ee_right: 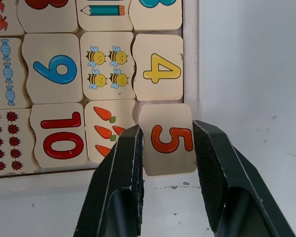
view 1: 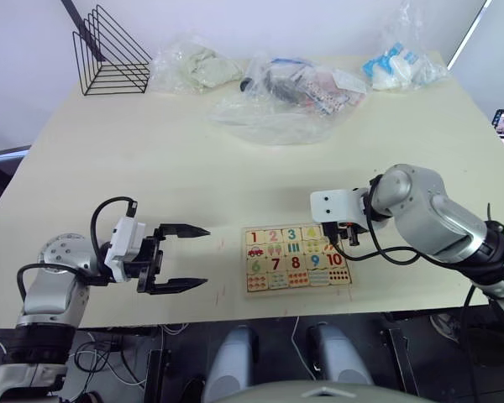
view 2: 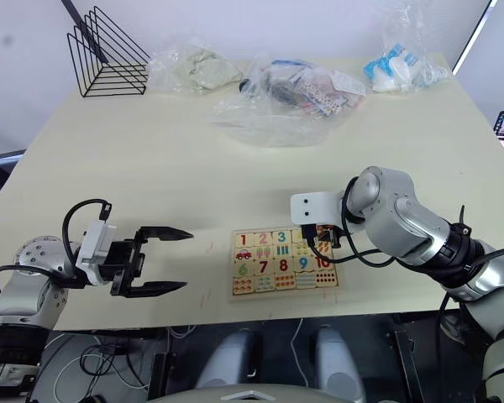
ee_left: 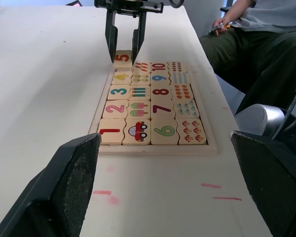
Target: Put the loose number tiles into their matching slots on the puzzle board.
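The puzzle board lies flat near the front edge of the pale worktop, its rows filled with picture tiles and coloured numbers; tiles 1 to 4 already sit in their recesses along one long edge. The 5 tile is at the last slot, at the board's corner — sitting a little askew over the rim rather than flush. The right gripper has its jaws on either side of that tile, pressed to its edges. The left gripper, at about 9 o'clock from the board and well apart from it, hovers with its jaws spread wide and nothing between them. Towards 12 o'clock, at the far side of the worktop, lie several clear plastic bags with mixed contents I cannot make out, and a black wire rack stands at the far left corner. A seated person is beside the worktop, seen in the left wrist view.
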Tool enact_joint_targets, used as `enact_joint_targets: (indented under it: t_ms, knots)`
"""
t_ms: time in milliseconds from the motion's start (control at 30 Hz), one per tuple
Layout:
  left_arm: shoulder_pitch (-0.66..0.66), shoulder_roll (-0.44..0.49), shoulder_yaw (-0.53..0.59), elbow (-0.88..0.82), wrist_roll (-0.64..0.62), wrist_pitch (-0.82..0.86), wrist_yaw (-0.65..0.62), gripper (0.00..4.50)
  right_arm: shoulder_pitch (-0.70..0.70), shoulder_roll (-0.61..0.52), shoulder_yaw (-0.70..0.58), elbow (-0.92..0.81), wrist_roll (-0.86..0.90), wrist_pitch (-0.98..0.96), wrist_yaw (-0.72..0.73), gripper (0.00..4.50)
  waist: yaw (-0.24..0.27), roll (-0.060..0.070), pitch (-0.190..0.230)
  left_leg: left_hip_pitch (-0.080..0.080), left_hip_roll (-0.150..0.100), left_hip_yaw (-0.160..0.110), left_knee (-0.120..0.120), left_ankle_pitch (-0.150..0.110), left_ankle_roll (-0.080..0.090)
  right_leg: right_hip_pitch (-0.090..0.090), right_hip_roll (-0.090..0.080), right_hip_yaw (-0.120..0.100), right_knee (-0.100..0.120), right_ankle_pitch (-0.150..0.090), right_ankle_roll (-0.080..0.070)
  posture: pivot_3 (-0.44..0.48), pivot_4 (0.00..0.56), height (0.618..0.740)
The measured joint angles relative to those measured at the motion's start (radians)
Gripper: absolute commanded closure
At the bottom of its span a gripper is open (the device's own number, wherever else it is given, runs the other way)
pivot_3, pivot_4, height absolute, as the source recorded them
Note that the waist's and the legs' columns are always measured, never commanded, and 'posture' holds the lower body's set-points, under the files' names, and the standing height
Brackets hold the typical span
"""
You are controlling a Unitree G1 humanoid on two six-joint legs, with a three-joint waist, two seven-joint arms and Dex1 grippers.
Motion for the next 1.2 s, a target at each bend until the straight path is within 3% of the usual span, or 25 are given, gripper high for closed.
enact_joint_targets:
  t_ms: [133, 167, 567, 733, 800, 867, 1000, 1033, 1133, 1200]
  knots:
    - [0.0, 0.0, 0.001, 0.003, 0.002, -0.001, -0.001, 0.0, 0.0, 0.0, 0.0, 0.0, 0.002, -0.004, 0.004, 0.23, 0.0, 0.0, 0.0, 0.0, 0.0, 0.0, 0.0, 0.0, 0.0, 0.0, 0.0, 0.0, 0.0, 0.0, 0.0, 0.0, 0.15, 0.74]
    - [0.0, 0.0, 0.001, 0.006, 0.002, -0.002, -0.001, 0.0, 0.0, 0.0, 0.0, 0.0, 0.002, -0.004, 0.005, 0.04, 0.0, 0.0, 0.0, 0.0, 0.0, 0.0, 0.0, 0.0, 0.0, 0.0, 0.0, 0.0, 0.0, 0.0, 0.0, 0.0, 0.15, 0.74]
    - [-0.002, 0.0, 0.004, 0.027, 0.004, -0.008, -0.003, 0.0, 0.0, -0.009, -0.008, 0.003, 0.024, -0.007, 0.003, 0.04, 0.0, 0.0, 0.0, 0.0, 0.0, 0.0, 0.0, 0.0, 0.0, 0.0, 0.0, 0.0, 0.0, 0.0, 0.0, 0.0, 0.15, 0.74]
    - [-0.012, 0.0, 0.003, 0.035, 0.004, -0.02, -0.003, 0.0, 0.029, -0.013, -0.112, 0.042, 0.079, -0.02, -0.01, 0.04, 0.0, 0.0, 0.0, 0.0, 0.0, 0.0, 0.0, 0.0, 0.0, 0.0, 0.0, 0.0, 0.0, 0.0, 0.0, 0.0, 0.15, 0.74]
    - [-0.012, 0.0, 0.003, 0.04, 0.004, -0.022, -0.003, 0.0, 0.058, -0.008, -0.194, 0.071, 0.118, -0.033, -0.037, 0.27, 0.001, 0.0, 0.0, 0.0, 0.0, 0.0, 0.0, 0.0, 0.0, 0.0, 0.0, 0.0, 0.0, 0.0, 0.0, 0.0, 0.15, 0.74]
    - [-0.016, 0.0, 0.002, 0.041, 0.005, -0.023, -0.003, 0.0, 0.1, -0.003, -0.265, 0.084, 0.156, -0.053, -0.061, 0.99, 0.001, -0.001, 0.0, 0.0, 0.0, 0.0, 0.0, 0.0, 0.0, 0.0, 0.0, 0.0, 0.0, 0.0, 0.0, 0.0, 0.15, 0.74]
    - [-0.016, 0.0, 0.002, 0.049, 0.007, -0.025, -0.004, 0.0, 0.221, 0.018, -0.413, 0.16, 0.241, -0.183, -0.11, 2.87, 0.003, -0.001, 0.0, 0.0, 0.0, 0.001, 0.0, 0.0, 0.0, 0.0, 0.0, 0.001, 0.0, 0.0, 0.0, 0.0, 0.15, 0.74]
    - [-0.016, 0.0, 0.002, 0.049, 0.008, -0.025, -0.004, 0.0, 0.237, 0.02, -0.431, 0.171, 0.254, -0.207, -0.116, 3.08, 0.003, -0.001, 0.0, 0.0, 0.0, 0.001, 0.0, 0.0, 0.0, 0.0, 0.0, 0.001, 0.0, 0.0, 0.0, 0.0, 0.15, 0.74]
    - [-0.02, 0.0, 0.0, 0.051, 0.011, -0.026, -0.004, 0.0, 0.278, 0.054, -0.518, 0.211, 0.318, -0.283, -0.131, 4.43, -0.001, -0.001, 0.0, 0.0, 0.0, 0.001, 0.0, 0.0, 0.0, 0.0, 0.0, 0.001, 0.0, 0.0, 0.0, 0.0, 0.15, 0.74]
    - [-0.032, 0.0, -0.002, 0.052, 0.011, -0.027, -0.004, 0.0, 0.31, 0.066, -0.557, 0.236, 0.354, -0.344, -0.132, 4.43, 0.0, -0.001, 0.0, 0.0, 0.0, 0.0, 0.0, 0.0, 0.0, 0.0, 0.001, 0.0, 0.0, 0.0, 0.0, 0.0, 0.15, 0.74]
